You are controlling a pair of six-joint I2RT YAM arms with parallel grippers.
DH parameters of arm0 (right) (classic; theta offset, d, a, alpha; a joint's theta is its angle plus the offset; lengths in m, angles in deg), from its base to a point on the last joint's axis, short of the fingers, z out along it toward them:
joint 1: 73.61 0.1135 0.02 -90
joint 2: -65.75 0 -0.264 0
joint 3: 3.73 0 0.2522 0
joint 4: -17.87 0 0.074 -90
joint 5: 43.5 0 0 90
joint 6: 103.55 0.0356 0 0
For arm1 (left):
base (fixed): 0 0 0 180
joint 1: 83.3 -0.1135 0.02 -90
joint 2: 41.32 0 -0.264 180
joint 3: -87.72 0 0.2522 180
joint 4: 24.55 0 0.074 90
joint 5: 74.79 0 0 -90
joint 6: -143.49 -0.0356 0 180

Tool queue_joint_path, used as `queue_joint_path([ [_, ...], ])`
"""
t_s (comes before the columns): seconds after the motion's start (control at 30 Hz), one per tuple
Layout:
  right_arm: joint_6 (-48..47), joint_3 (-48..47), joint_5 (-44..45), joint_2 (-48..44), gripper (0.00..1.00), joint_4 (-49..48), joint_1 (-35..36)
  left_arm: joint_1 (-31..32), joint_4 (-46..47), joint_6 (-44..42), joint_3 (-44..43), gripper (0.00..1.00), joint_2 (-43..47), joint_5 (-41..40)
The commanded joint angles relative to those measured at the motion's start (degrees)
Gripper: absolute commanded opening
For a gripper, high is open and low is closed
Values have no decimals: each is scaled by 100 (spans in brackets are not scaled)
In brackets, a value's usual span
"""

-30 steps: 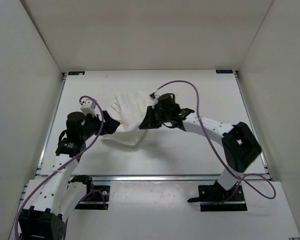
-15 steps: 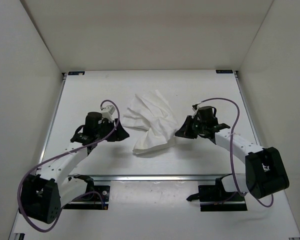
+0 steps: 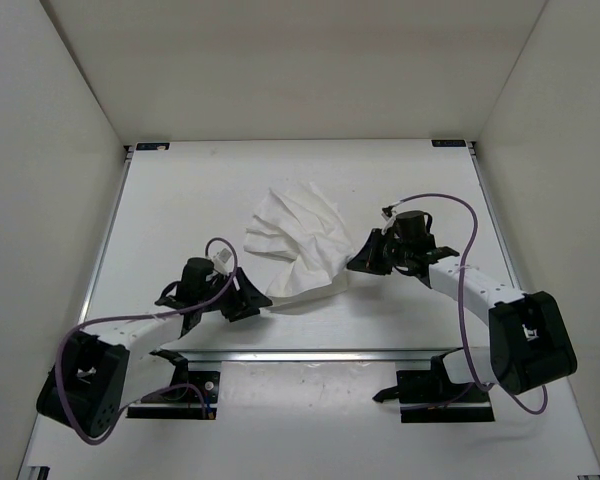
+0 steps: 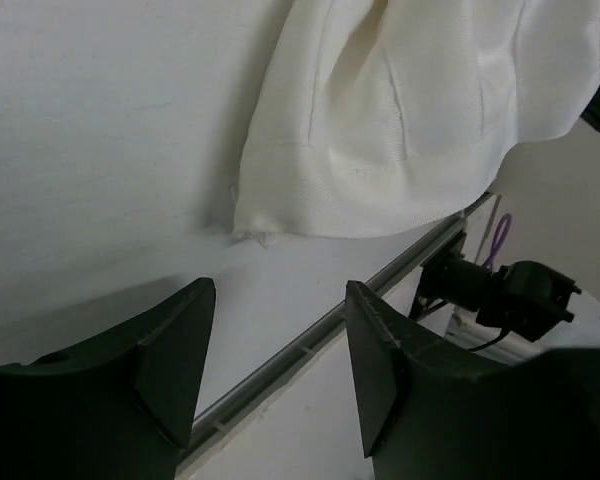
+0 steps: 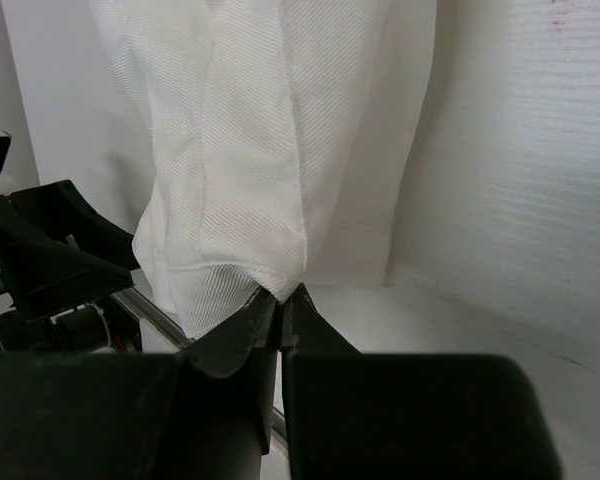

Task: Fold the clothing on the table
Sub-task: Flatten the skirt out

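Note:
The clothing (image 3: 300, 245) is a wrinkled white garment, bunched and fanned out across the middle of the table (image 3: 180, 190). My right gripper (image 3: 358, 262) is shut on its right hem, and the fabric (image 5: 260, 130) is pinched at the fingertips (image 5: 280, 295). My left gripper (image 3: 250, 302) sits low near the front rail, open, with nothing between its fingers (image 4: 280, 330). The garment's near-left corner (image 4: 245, 228) lies on the table just ahead of those fingers, not touching them.
The metal front rail (image 3: 380, 352) runs just behind the left gripper and shows in the left wrist view as well (image 4: 320, 340). White walls (image 3: 50, 150) enclose the table on three sides. Purple cables (image 3: 460, 215) loop off both arms.
My left gripper swung down toward the front rail, to the garment's near-left corner, with its jaws narrower than a second ago. The right gripper pulled the cloth rightward early on, then held still.

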Motion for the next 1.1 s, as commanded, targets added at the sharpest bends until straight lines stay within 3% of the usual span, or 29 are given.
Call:
queue_joint_path([
  [0.0,-100,29,-130,-198,0,-345,-53,-34,833,1157,293,65,498,-271],
  [0.17,-135,47,-236,-198,0,-451,-62,-52,983,1414,452,60,797,-956],
  [0.33,-126,20,-333,-145,0,-486,-27,352,563,835,243,42,745,-1590],
  [0.5,-127,29,-359,-128,0,-495,-88,467,-377,360,-232,46,570,-1653],
  [0.7,-135,-32,-377,-110,0,-477,-53,511,-405,149,-312,52,332,-1758],
  [1.07,-162,-41,-482,-31,0,-495,-132,730,-590,-27,-286,39,560,-2030],
])
